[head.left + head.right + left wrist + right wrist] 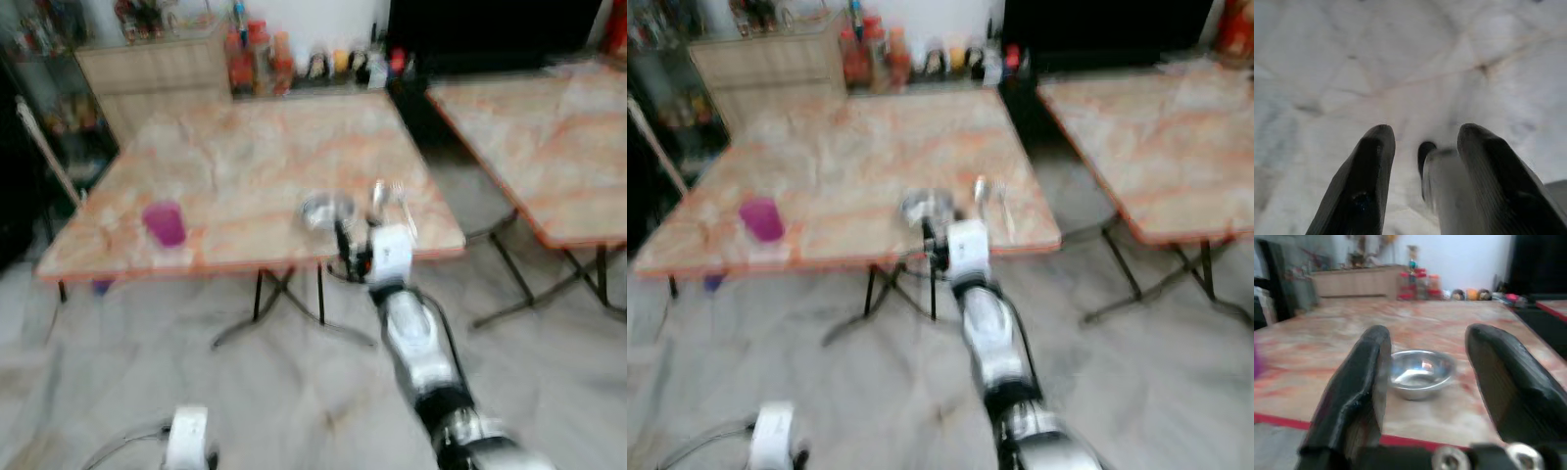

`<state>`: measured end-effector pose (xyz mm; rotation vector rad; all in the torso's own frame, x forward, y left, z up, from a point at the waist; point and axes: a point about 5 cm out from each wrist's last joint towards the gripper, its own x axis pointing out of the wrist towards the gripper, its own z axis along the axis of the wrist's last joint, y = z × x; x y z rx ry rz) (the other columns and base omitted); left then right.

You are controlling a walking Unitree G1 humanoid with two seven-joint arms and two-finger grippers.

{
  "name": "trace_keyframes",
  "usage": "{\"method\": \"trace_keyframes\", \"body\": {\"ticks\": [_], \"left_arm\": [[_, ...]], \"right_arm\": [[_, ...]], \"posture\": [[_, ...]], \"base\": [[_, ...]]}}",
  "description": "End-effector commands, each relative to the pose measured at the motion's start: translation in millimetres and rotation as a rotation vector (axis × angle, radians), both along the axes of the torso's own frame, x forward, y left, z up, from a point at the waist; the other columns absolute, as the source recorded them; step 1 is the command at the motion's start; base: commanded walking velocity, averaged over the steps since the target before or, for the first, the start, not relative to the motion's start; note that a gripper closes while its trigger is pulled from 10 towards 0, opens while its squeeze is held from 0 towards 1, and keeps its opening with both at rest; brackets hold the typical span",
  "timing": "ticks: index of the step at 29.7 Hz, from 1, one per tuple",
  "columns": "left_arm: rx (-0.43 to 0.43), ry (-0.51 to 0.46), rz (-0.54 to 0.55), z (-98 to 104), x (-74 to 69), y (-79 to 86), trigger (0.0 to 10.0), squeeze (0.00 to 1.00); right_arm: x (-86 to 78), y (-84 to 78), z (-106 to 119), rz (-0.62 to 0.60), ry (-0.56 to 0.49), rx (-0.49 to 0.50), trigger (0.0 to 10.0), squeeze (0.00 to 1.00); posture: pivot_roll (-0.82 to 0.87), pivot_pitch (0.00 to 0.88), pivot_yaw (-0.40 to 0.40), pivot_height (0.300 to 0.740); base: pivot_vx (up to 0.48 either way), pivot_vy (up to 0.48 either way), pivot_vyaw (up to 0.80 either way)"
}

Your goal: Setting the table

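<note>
At the table edge, right hand wide open, empty, facing bowl.

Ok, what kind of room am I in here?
Probably a dining room or small eatery: two marble-patterned folding tables, bottles lined against the wall, a steel bowl and a pink cup.

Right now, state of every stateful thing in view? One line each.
Bowl: upright on the near table, empty, untouched.
Purple cup: upright near the table's left edge; contents cannot be told.
Right end effector: open, raised at the table edge, facing the bowl.
Left end effector: open, low over the floor, holding nothing.
</note>
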<state>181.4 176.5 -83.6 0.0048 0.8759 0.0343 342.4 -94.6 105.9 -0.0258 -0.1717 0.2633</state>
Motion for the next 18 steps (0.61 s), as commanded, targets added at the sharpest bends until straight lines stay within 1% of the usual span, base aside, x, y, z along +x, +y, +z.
{"method": "trace_keyframes", "body": {"ticks": [1,6,9,10,14,18], "left_arm": [[0.034,0.000,0.023,1.7,0.1,15.1,10.0,0.00],[0.034,0.001,0.026,1.5,-0.4,15.1,10.0,0.00],[0.034,0.003,0.027,1.1,-0.9,14.3,10.0,0.00],[0.033,0.002,0.027,1.1,-0.9,14.1,10.0,0.00],[0.030,0.002,0.030,0.8,-1.3,13.1,10.0,0.00],[0.029,0.002,0.034,0.7,-1.5,13.0,10.0,0.00]], "right_arm": [[-0.1,13.9,3.9,0.040,-0.009,0.015,10.0,0.00],[-1.2,17.7,5.1,0.070,-0.019,0.009,10.0,0.00],[-3.5,21.3,6.6,0.106,-0.052,-0.048,10.0,0.00],[-4.6,23.1,6.8,0.122,-0.060,-0.054,10.0,0.00],[-6.9,25.8,4.9,0.145,-0.047,-0.019,10.0,0.00],[-7.4,26.0,5.4,0.146,-0.050,-0.001,10.0,0.00]], "posture": [[-0.02,0.000,0.046,0.740],[-0.02,0.000,0.046,0.740],[-0.02,0.000,0.042,0.740],[-0.02,0.000,0.042,0.740],[-0.02,0.000,0.038,0.740],[-0.02,0.000,0.035,0.740]], "base": [[0.412,0.000,0.00],[0.412,0.000,0.00],[0.412,0.000,0.00],[0.412,0.000,0.47],[0.414,0.000,0.71],[0.412,0.000,0.00]]}}
